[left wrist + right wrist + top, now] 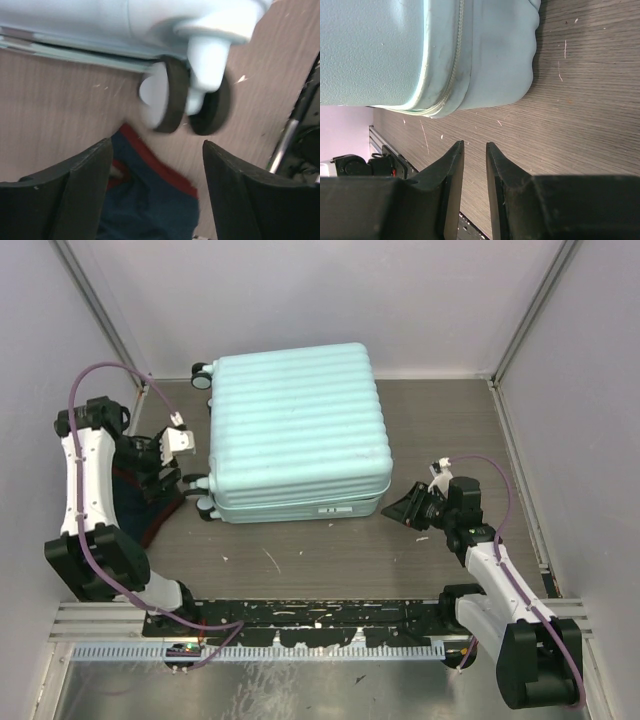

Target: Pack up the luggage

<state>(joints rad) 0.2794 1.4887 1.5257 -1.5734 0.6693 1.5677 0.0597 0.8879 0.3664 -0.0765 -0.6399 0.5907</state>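
Observation:
The luggage (298, 430) is a pale mint-green ribbed suitcase lying flat and closed in the middle of the table. My left gripper (185, 483) is open at its left front corner, high above a dark blue cloth with red trim (135, 508). In the left wrist view the gripper (157, 144) has its jaws wide apart over the cloth (150, 200), and a black wheel (192, 107) of the suitcase (100, 25) lies just ahead. My right gripper (405, 508) is beside the right front corner. Its jaws (475, 144) stand a narrow gap apart and empty, pointing at the suitcase's zip seam (450, 65).
The wooden table (330, 555) has grey walls on three sides. Black suitcase wheels (203, 373) stick out at the left side. A black rail (330, 615) runs along the near edge between the arm bases.

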